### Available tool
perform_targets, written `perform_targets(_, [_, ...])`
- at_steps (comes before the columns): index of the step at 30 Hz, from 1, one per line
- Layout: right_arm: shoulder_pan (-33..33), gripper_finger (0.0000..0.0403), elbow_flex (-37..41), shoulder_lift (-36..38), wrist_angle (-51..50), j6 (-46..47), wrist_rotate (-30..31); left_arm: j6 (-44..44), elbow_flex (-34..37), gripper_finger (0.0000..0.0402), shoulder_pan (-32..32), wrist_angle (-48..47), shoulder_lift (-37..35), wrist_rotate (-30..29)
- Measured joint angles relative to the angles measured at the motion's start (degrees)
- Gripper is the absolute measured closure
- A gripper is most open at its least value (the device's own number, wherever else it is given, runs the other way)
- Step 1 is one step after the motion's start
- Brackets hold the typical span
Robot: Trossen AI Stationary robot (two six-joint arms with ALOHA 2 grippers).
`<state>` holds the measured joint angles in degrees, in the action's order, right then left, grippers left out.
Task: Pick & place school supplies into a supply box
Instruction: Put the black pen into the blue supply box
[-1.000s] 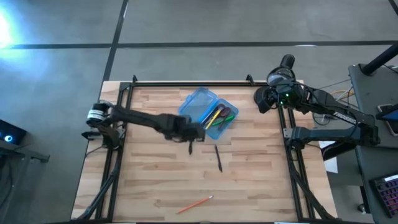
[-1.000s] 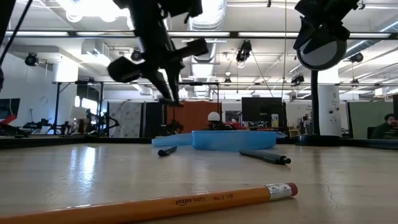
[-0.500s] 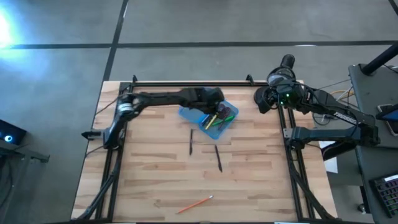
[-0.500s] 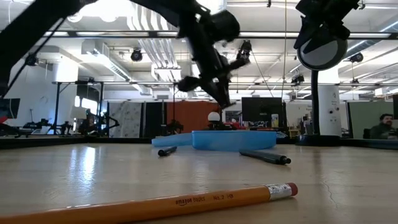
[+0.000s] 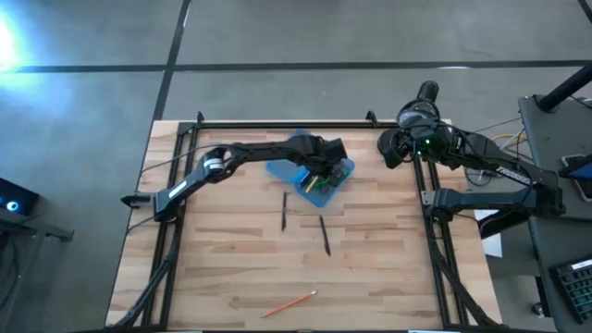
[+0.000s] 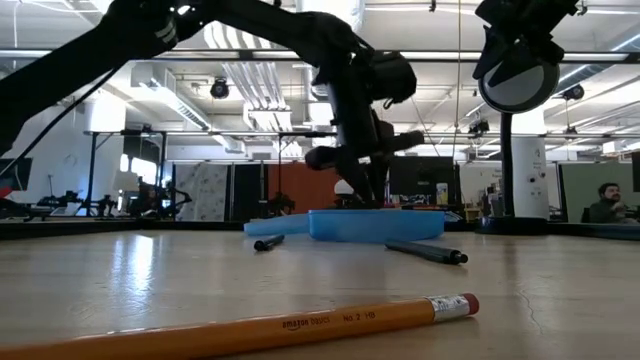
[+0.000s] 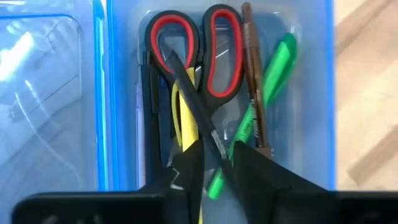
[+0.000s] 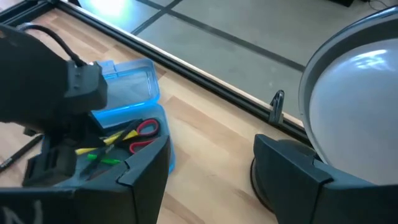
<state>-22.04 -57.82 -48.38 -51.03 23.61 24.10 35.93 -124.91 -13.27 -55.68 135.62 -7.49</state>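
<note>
The blue supply box (image 5: 308, 172) lies open on the far middle of the table. One half (image 7: 311, 93) holds red-handled scissors (image 7: 214, 59), a green pen (image 7: 264, 93), a brown pen (image 7: 250, 74), a yellow one and a dark one. The other half (image 7: 50, 93) is bare. My left gripper (image 5: 330, 159) (image 6: 366, 192) hangs just over the filled half, opening to let go of a dark pen (image 7: 196, 109). My right gripper (image 8: 211, 155) waits open at the table's far right (image 5: 388, 148). Two dark pens (image 5: 284, 210) (image 5: 325, 235) and an orange pencil (image 5: 289, 302) lie flat on the table. My left gripper is parting its two fingers around the dark pen, close to one end (image 7: 211, 140). The fingers come from above, pointing down into the box. The pen slants out past the fingertips, its free end (image 7: 171, 59) over the scissors' handles; whether it touches them I cannot tell.
A desk lamp's round head (image 8: 354, 99) (image 6: 518, 75) hangs beside my right gripper at the far right. A black rail (image 5: 277, 125) borders the table's far edge. The orange pencil (image 6: 250, 330) lies near the near edge, the dark pens (image 6: 268, 242) (image 6: 425, 252) in front of the box.
My left gripper, carrying the dark pen, has swung from the table's middle toward the far edge and right, over the box, then come down into its filled half. The two dark pens and the pencil on the table have stayed put.
</note>
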Motion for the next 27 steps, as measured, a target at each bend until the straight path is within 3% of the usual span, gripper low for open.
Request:
perform_targets(7, [0.0,0.0179,0.0,0.0,-0.1,-0.1,0.0,2.4,0.5,0.0303,0.6,-4.3,-5.1,-0.3])
perform_targets(12, [0.0,0.0179,0.0,0.0,-0.2,-0.1,0.0,8.5,4.4,0.0302,4.0,-14.2,-12.2,-9.2])
perform_targets(14, [0.0,0.0179,0.0,0.0,-0.2,-0.2,0.0,12.1,8.4,0.0301,5.6,-16.7,-14.8,-10.5])
perform_targets(19, [0.0,0.0179,0.0,-0.1,-0.2,-1.2,-0.1,19.9,22.5,0.0301,9.8,-13.2,-22.2,-6.8])
perform_targets(27, [0.0,0.0179,0.1,-0.1,-0.2,-1.6,-0.1,42.2,40.8,0.03,14.8,-7.5,-28.2,-6.6])
